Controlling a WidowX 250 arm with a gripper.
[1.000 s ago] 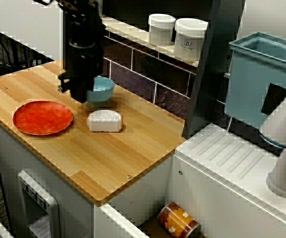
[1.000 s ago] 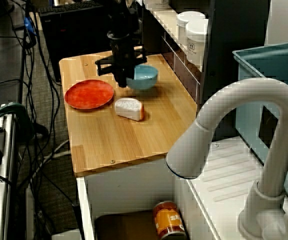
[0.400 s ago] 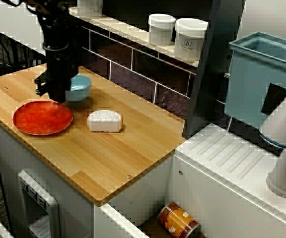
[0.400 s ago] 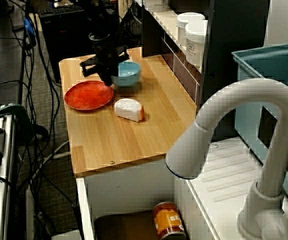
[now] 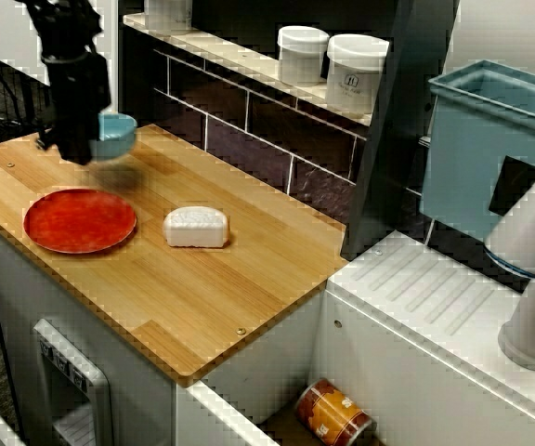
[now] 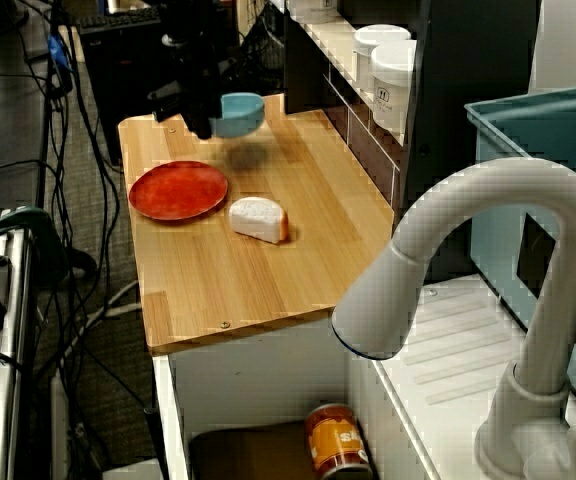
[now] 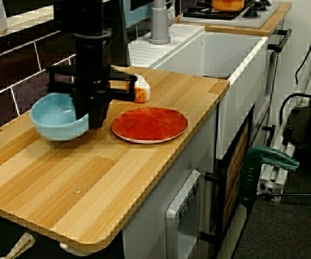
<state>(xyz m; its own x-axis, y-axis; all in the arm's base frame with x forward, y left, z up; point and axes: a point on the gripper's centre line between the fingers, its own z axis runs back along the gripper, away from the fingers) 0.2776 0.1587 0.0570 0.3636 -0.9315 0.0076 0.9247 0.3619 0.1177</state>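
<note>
Blue bowl (image 5: 114, 135): one item, in the upper left of the view across the counter. It hangs clear of the wooden counter (image 5: 212, 288), and its shadow lies on the boards beneath it. We find the single gripper (image 5: 80, 149) clamped onto the bowl's rim, with the jaws drawn narrow on the wall of the bowl. The bowl sits level and open side up. The low view from the counter's end confirms this. There the bowl (image 7: 55, 116) is at middle left, and the gripper (image 7: 90, 116) grips its right-hand edge from above. In the view over the tap, the bowl (image 6: 240, 112) is in the upper left, above the far end of the counter.

Other items on the counter:
- One red plate (image 5: 80, 220) lies flat at lower left of the bowl, apart from it.
- One white block (image 5: 195, 227) lies just right of the plate, not touching it. The view over the tap shows an orange end face on the block (image 6: 258, 218).

On the tiled ledge behind, at upper centre, we count two white lidded jars (image 5: 302, 54) (image 5: 356, 72), side by side. One teal bin (image 5: 490, 139) stands at the right edge. One printed can (image 5: 334, 413) lies on its side in the recess at the bottom of the frame. One white tap (image 6: 468, 230) fills the right foreground of its view.
</note>
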